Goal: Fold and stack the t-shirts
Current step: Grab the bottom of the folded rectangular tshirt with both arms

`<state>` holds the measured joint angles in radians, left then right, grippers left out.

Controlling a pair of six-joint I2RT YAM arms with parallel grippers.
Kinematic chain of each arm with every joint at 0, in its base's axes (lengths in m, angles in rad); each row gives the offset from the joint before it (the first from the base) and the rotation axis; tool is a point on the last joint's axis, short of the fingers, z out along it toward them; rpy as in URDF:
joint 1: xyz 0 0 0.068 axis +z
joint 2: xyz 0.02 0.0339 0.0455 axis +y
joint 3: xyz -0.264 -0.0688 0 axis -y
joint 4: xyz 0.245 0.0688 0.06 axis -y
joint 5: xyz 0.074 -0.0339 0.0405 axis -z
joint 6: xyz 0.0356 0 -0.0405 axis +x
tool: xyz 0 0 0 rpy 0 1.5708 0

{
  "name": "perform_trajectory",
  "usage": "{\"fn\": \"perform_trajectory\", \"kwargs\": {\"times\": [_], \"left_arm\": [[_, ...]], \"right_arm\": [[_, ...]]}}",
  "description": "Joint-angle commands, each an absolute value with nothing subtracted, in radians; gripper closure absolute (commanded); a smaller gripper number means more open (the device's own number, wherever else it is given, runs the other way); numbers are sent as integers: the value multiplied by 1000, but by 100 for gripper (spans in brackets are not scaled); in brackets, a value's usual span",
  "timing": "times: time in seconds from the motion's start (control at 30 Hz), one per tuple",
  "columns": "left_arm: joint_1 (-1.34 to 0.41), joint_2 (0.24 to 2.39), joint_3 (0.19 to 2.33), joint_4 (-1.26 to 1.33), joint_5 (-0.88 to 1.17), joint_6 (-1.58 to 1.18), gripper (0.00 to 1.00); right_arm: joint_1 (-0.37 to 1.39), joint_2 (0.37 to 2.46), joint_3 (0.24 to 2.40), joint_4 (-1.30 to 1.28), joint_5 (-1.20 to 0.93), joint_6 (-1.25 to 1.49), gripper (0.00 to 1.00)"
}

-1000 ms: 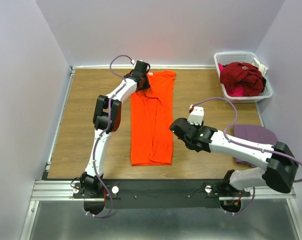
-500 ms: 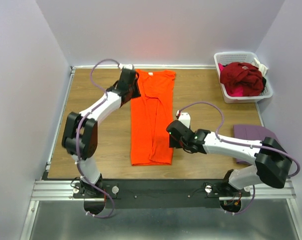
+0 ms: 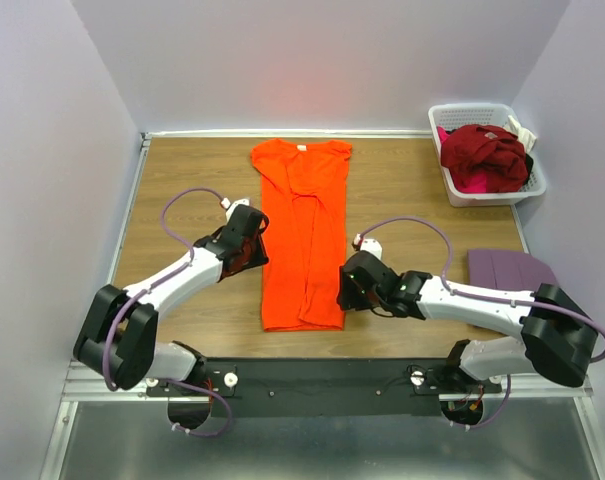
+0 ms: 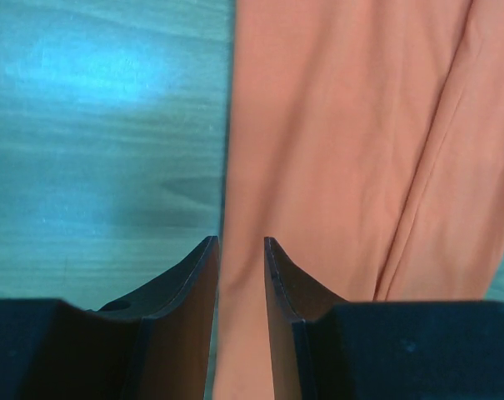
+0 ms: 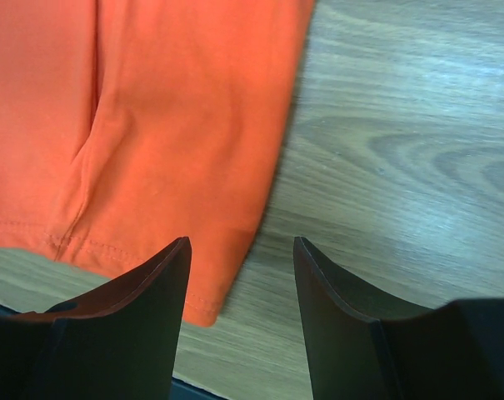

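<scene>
1. I see the long tee [image 3: 302,240] lying down the middle of the bench [image 3: 182,190], with its collar at the far side and its hem toward the arms.
2. My left hand [image 3: 254,245] sits at the long tee's left edge, about halfway along.
3. My right hand [image 3: 344,285] sits at its near right corner, with one finger over cloth and the other over bare bench.
4. The basket [image 3: 492,195] stands in the far right corner and holds a heap of tees [image 3: 482,150].
5. A flat tee [image 3: 512,268] lies at the right edge, nearer to me than the basket.

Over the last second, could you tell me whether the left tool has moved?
Yes. The left tool has come back from the collar end of the orange shirt toward the near edge of the table.
</scene>
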<state>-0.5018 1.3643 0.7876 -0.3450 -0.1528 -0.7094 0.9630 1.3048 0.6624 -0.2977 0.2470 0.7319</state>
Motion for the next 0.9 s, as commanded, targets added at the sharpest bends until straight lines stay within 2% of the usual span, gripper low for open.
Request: {"fn": "perform_trajectory", "kwargs": {"times": [0.0, 0.37, 0.67, 0.87], "left_arm": [[-529, 1344, 704, -370, -121, -787, 63], [-630, 1318, 618, -420, -34, -854, 62], [-684, 1157, 577, -601, -46, -946, 62], [-715, 1043, 540, -621, -6, -1008, 62]], "right_arm": [[979, 1344, 640, -233, 187, 733, 39], [988, 1361, 620, -227, 170, 730, 39], [989, 1347, 597, -225, 164, 732, 39], [994, 1358, 591, -215, 150, 729, 39]]}}
